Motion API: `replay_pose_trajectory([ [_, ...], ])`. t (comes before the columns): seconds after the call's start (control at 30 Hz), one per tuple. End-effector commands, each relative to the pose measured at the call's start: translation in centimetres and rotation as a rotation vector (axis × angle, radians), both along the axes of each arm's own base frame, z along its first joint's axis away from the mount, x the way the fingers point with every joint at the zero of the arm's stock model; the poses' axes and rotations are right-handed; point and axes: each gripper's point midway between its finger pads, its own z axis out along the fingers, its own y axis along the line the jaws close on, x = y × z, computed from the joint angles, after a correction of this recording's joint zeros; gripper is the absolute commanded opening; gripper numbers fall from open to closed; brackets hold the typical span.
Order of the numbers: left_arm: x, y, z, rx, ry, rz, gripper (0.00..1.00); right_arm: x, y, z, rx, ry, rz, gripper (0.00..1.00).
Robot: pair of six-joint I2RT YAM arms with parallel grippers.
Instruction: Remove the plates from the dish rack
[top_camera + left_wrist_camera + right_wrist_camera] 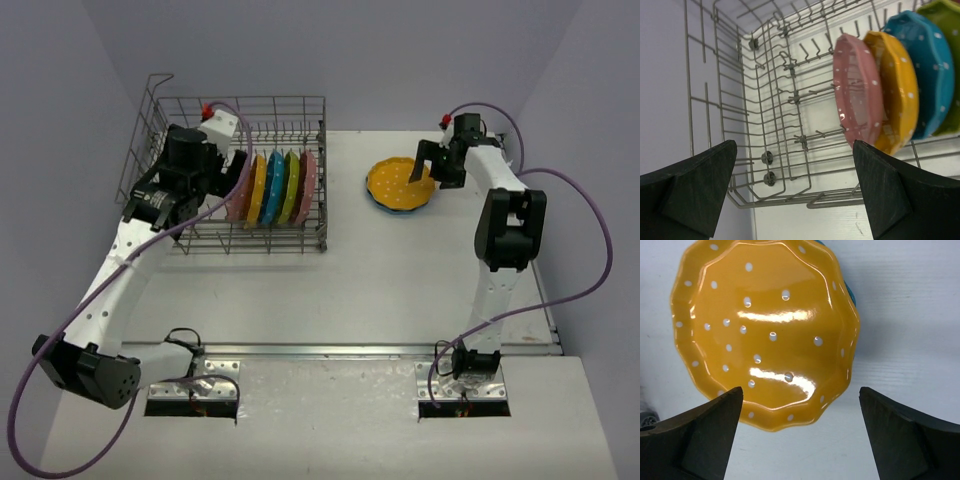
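The grey wire dish rack (170, 105) stands at the back left. Several dotted plates stand upright in it: pink (238, 197), orange (257, 188), blue (275, 185), green (291, 187) and another pink (307, 180). My left gripper (212, 180) is open and empty above the rack, just left of the first pink plate (857, 95). In the left wrist view, the orange (900, 95), blue (930, 75) and green (945, 20) plates stand behind it. An orange plate (400, 183) lies on a blue plate (852, 292) on the table. My right gripper (433, 170) hangs open and empty over the orange plate's right edge (765, 330).
The rack's left half (770, 125) holds only upright tines. Its raised wire handle (160, 80) is at the back left corner. The white table (400, 280) runs from the rack to the right arm, with grey walls behind it and to either side.
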Motion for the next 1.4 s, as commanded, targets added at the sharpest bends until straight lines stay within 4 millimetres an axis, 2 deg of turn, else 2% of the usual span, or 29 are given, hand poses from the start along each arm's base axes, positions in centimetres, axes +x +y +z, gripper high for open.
replay_pose_trajectory([
  [0.0, 1.2, 0.2, -0.5, -0.214, 0.069, -0.009, 0.96, 0.8, -1.1, 10.4, -0.109, -0.235, 0.028, 0.99],
  [0.07, 2.2, -0.1, -2.2, -0.249, 0.135, -0.009, 0.91, 0.2, -1.0, 12.8, -0.118, -0.278, 0.036, 0.99],
  [0.17, 2.9, -0.8, -3.6, -0.289, 0.18, -0.022, 0.83, -1.3, -0.6, 16.6, -0.109, -0.348, 0.048, 0.99],
  [0.23, 3.4, -1.5, -4.4, -0.317, 0.207, -0.04, 0.76, -2.5, -0.2, 17.5, -0.095, -0.365, 0.059, 0.99],
  [0.27, 3.6, -1.7, -4.8, -0.326, 0.218, -0.047, 0.72, -3.2, -0.1, 18.7, -0.093, -0.39, 0.063, 0.99],
  [0.3, 3.7, -2.3, -5.0, -0.347, 0.23, -0.076, 0.67, -3.9, 0.1, 18.4, -0.087, -0.382, 0.068, 0.99],
  [0.43, 4.9, -3.3, -6.8, -0.389, 0.272, -0.091, 0.62, -6.1, 0.6, 19.2, -0.073, -0.403, 0.078, 0.99],
  [0.6, 6.4, -3.8, -8.6, -0.407, 0.292, -0.086, 0.61, -8.0, 1.1, 18.8, -0.053, -0.398, 0.084, 0.99],
  [0.83, 8.3, -4.2, -11.6, -0.421, 0.332, -0.074, 0.6, -8.6, 0.9, 17.8, -0.06, -0.377, 0.082, 0.99],
  [1.0, 9.6, -3.0, -12.8, -0.394, 0.31, 0.004, 0.53, -8.7, 1.1, 17.6, -0.046, -0.37, 0.08, 0.99],
  [1.17, 9.8, -2.8, -13.3, -0.399, 0.318, 0.031, 0.35, -9.0, 1.2, 17.4, -0.041, -0.367, 0.084, 0.99],
  [1.2, 9.6, -2.9, -13.2, -0.407, 0.324, 0.03, 0.28, -9.2, 1.2, 17.4, -0.045, -0.369, 0.086, 0.99],
  [1.33, 9.3, -3.4, -12.1, -0.429, 0.323, 0.013, 0.1, -9.4, 1.3, 17.9, -0.045, -0.384, 0.092, 0.99],
  [1.37, 9.2, -3.4, -11.7, -0.432, 0.322, 0.012, 0.08, -9.5, 1.4, 18.2, -0.041, -0.389, 0.093, 0.99],
])
